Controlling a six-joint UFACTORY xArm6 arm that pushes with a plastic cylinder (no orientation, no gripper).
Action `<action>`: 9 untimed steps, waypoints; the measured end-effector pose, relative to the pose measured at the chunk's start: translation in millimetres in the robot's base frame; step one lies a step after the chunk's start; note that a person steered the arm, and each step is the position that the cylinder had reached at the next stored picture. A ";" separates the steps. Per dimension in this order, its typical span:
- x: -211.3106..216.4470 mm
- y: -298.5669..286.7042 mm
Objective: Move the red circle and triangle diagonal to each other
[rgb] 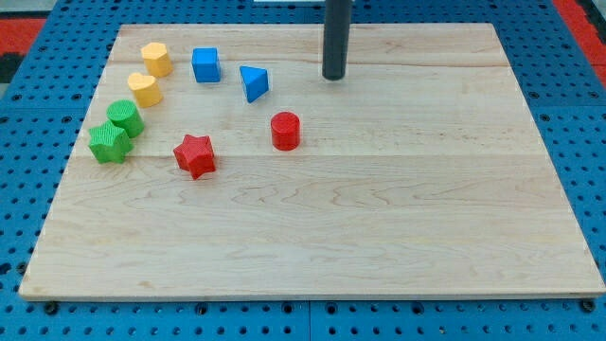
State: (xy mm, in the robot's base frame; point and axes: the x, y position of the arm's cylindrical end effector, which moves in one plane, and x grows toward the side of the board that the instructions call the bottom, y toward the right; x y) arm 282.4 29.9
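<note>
My tip [333, 76] hovering bare, touching nothing; blue triangle [253, 83] sitting toward view's left of it; red circle [285, 130] below-left; pair looking already roughly diagonal; nudge maybe remaining.

Wooden board [379, 218] is sitting on a blue pegboard [28, 189]. Eight blocks are lying on it, all in the view's upper-left part. Yellow hexagon [156, 59] and yellow heart [145, 89] are sitting near the left edge, green block [125, 118] and green star [109, 143] touching just below them. Blue cube [205, 64] is sitting left of the blue triangle [253, 82]. Red circle [285, 131] is lying below-right of the triangle, red star [195, 155] further left.
</note>
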 end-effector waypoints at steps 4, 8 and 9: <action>8.5 -105.1; 7.0 -78.0; 24.1 22.0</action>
State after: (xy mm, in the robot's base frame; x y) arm 306.5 51.9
